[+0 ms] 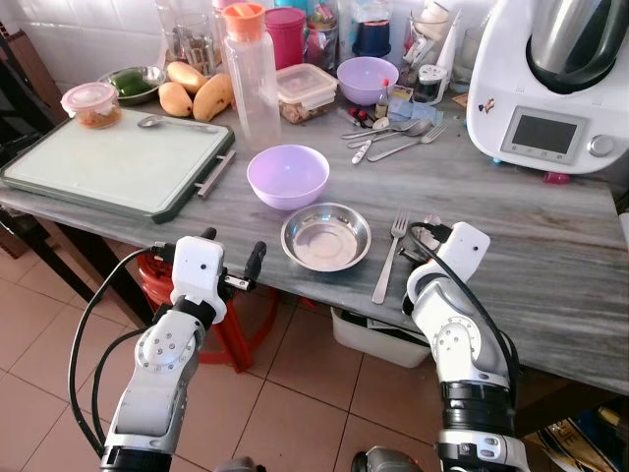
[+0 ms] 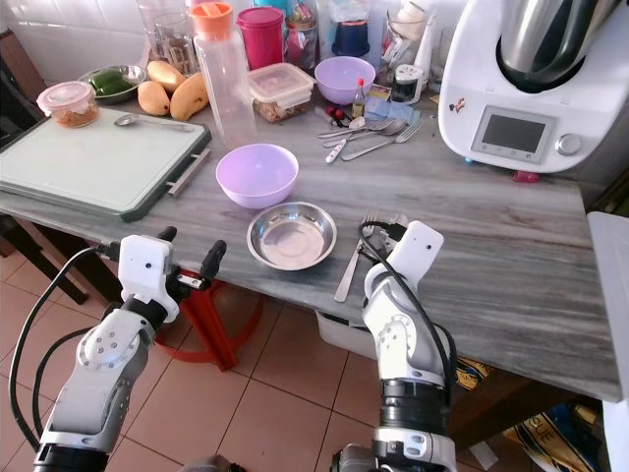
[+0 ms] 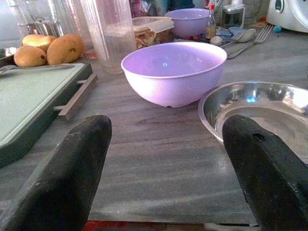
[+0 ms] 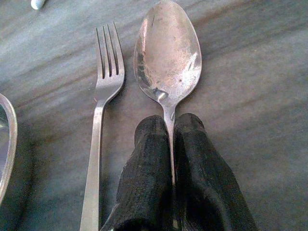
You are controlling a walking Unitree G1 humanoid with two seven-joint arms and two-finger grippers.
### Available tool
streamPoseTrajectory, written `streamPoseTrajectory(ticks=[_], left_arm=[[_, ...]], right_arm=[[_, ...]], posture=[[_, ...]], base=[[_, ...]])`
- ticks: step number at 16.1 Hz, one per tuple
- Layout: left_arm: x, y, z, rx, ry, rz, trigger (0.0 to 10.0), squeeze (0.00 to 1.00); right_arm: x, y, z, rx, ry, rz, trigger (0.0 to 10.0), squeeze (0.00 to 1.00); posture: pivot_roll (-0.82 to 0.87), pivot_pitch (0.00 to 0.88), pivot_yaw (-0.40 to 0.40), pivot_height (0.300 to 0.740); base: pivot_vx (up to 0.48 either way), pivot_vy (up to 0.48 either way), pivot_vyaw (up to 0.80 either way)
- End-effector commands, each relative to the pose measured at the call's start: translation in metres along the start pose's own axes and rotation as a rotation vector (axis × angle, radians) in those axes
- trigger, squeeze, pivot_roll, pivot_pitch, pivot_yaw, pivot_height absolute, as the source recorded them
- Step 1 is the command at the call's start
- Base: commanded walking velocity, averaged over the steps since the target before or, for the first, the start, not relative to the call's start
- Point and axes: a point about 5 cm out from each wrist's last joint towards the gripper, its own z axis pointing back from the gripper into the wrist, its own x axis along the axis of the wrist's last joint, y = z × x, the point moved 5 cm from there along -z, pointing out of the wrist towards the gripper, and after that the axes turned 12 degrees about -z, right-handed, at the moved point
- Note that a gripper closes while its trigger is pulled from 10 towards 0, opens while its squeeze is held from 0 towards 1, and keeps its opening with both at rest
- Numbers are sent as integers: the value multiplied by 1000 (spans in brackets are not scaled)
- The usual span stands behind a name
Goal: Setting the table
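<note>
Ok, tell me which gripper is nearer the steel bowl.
Right. The right gripper holds a spoon just past the fork beside the steel bowl; the left gripper hovers open off the table edge.

Mangoes (image 1: 197,95) beside clear bottle (image 1: 250,79); green tray (image 1: 118,162) left; white kitchen machine (image 1: 555,84) right; red stool (image 1: 231,329) underneath.

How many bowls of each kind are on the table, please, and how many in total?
Purple plastic bowls: 2, near one, far one.
Steel bowls: 2, one by the fork, one holding green vegetables.
Total: 4
</note>
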Motion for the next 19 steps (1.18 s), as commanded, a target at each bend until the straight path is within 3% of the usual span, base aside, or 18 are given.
streamPoseTrajectory(ticks=[1, 7, 19], left_arm=[[5, 2, 0, -2, -12, -6, 10000, 0], [5, 1, 0, -4, -10, -3, 10000, 0], [6, 1, -2, -7, -12, -8, 10000, 0]], right_arm=[[-18, 6, 2, 1, 48, -21, 10000, 0], [-17, -4, -1, -42, 29, 29, 10000, 0], [-2, -13, -7, -67, -37, 44, 10000, 0]], posture=[[-10, 0, 24, 740], [-10, 0, 23, 740], [-8, 0, 27, 740]], base=[[0, 0, 0], [0, 0, 0], [0, 0, 0]])
